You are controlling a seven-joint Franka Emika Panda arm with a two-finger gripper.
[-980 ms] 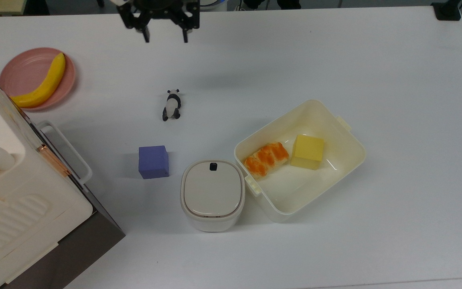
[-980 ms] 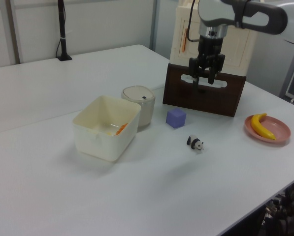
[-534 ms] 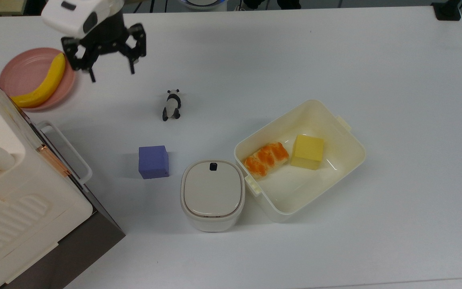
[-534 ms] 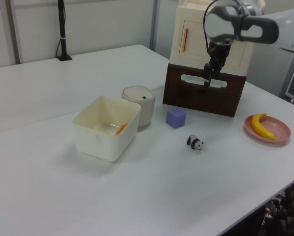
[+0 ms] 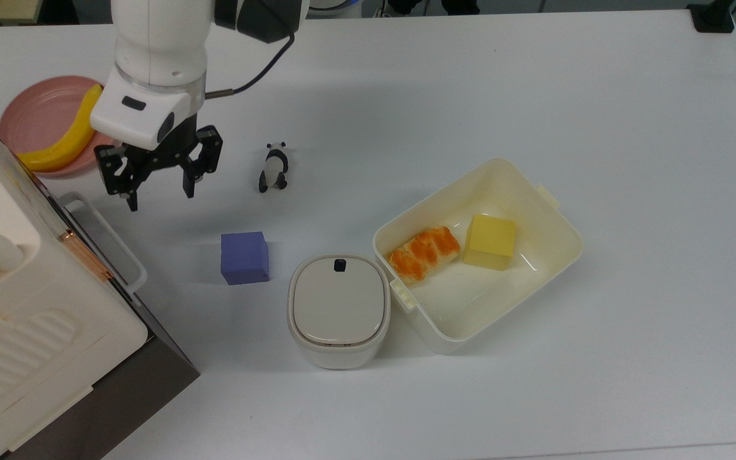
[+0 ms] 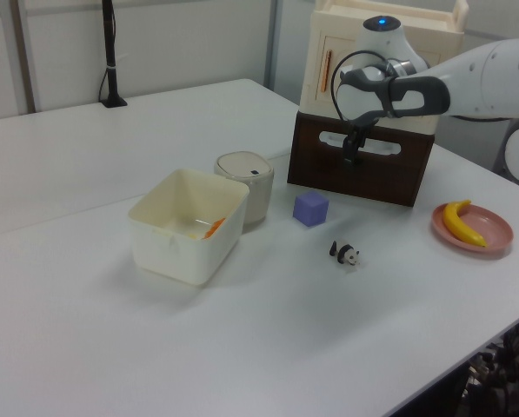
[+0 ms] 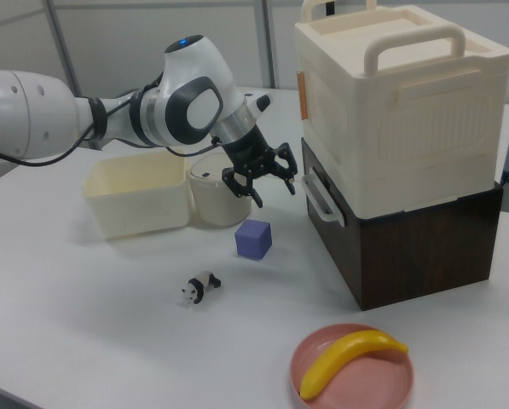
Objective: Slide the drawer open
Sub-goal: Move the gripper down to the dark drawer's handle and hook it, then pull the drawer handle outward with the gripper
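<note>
A white table (image 5: 534, 96) is seen carrying everything. At its nine o'clock side in the top view a cream cabinet (image 7: 399, 102) is stacked on a dark brown base, and the drawer (image 7: 407, 247) is found in that base, its dark front panel carrying a white loop handle (image 7: 321, 203); the drawer appears to be shut flush, though the seam is poorly seen. The white arm (image 5: 157, 57) is seen reaching in from twelve o'clock in the top view. A cream lunch box (image 5: 537, 191) is set at about four o'clock from the table's centre, with an orange-topped pastry (image 5: 423, 253) and a yellow block (image 5: 489, 241) held inside. A lidded cream container (image 5: 339, 310) is placed just beside the box's nine o'clock corner. A pink plate (image 5: 36, 108) with a banana (image 5: 68, 137) laid on it is seen at ten o'clock. The gripper (image 5: 158, 195) is held with its fingers spread and nothing between them, near the handle's far end and apart from it. A purple cube (image 5: 245, 257) is located at about five o'clock from the gripper. A small panda figure (image 5: 273, 167) is found at three o'clock from the gripper, lying on the table.
</note>
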